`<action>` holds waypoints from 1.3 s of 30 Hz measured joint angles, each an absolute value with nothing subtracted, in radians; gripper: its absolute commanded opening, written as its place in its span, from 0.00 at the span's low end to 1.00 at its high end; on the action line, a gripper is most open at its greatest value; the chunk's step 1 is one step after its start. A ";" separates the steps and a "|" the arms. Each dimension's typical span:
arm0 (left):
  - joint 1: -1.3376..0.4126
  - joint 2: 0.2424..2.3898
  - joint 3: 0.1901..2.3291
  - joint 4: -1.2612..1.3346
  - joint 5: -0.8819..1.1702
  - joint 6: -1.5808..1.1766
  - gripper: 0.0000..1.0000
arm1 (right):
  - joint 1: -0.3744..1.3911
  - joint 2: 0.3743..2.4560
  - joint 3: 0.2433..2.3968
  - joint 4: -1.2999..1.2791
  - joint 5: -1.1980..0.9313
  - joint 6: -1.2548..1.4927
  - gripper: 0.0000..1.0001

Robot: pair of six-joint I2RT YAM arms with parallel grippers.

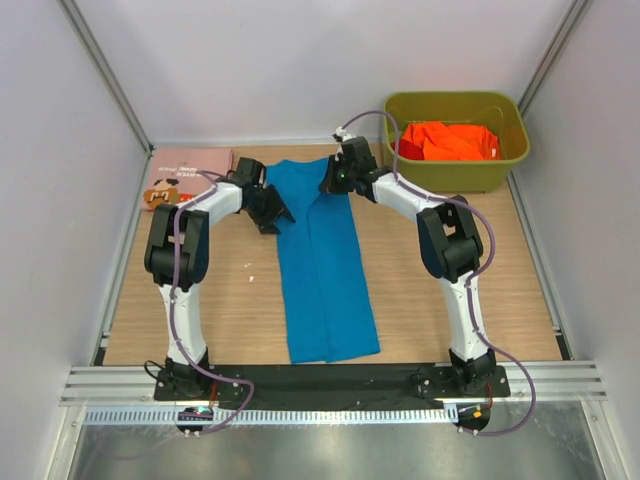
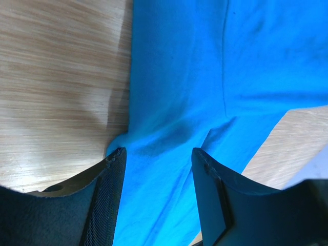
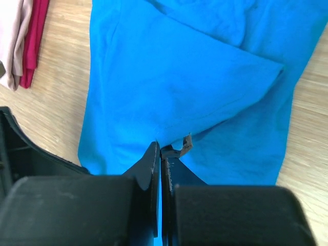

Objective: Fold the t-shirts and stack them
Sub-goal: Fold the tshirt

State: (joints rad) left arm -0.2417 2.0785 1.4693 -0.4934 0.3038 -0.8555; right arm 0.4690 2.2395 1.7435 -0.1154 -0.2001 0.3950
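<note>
Desk of pale wood between plain white walls.
A bright blue cloth t-shirt, folded long, lies mid-desk; left jaws stand apart astride its far-left edge, right jaws are clamped on its far edge. An olive-green plastic bin holds crumpled orange cloth shirts far right.

The blue t-shirt in the middle was a plain bright blue. At far left, the pink t-shirt carried a brown cartoon print, and the red t-shirt showed a deep crimson edge. At far right, the orange t-shirt was vivid and plain in the olive-green bin. The table had a pale wood grain.
</note>
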 measured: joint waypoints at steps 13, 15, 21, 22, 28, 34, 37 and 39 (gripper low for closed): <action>-0.242 2.086 1.527 -0.572 0.242 -0.831 0.58 | 0.467 2.238 1.907 -0.484 -0.048 0.410 0.41; -0.242 2.086 1.543 -0.585 0.227 -0.826 0.58 | 0.464 2.238 1.910 -0.503 -0.043 0.410 0.41; -0.242 2.086 1.589 -0.588 0.222 -0.799 0.59 | 0.461 2.222 1.824 -0.406 -0.108 0.385 0.44; -0.242 2.086 1.598 -0.587 0.226 -0.796 0.59 | 0.462 2.216 1.789 -0.379 -0.125 0.373 0.47; -0.241 2.122 1.718 -0.553 0.263 -0.772 0.59 | 0.461 2.209 1.638 -0.247 -0.210 0.271 0.58; -0.240 2.207 1.796 -0.442 0.314 -0.777 0.59 | 0.448 2.210 1.586 -0.109 -0.303 0.212 0.60; -0.237 2.283 1.853 -0.412 0.332 -0.781 0.59 | 0.443 2.210 1.586 -0.057 -0.338 0.192 0.61; -0.235 2.329 1.882 -0.400 0.339 -0.782 0.59 | 0.443 2.214 1.590 -0.036 -0.356 0.178 0.60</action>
State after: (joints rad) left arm -0.2348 2.3295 1.8824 -0.4000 0.3386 -0.7822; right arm 0.4431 2.2135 1.5902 -0.0364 -0.3557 0.1780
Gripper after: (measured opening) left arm 0.591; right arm 0.604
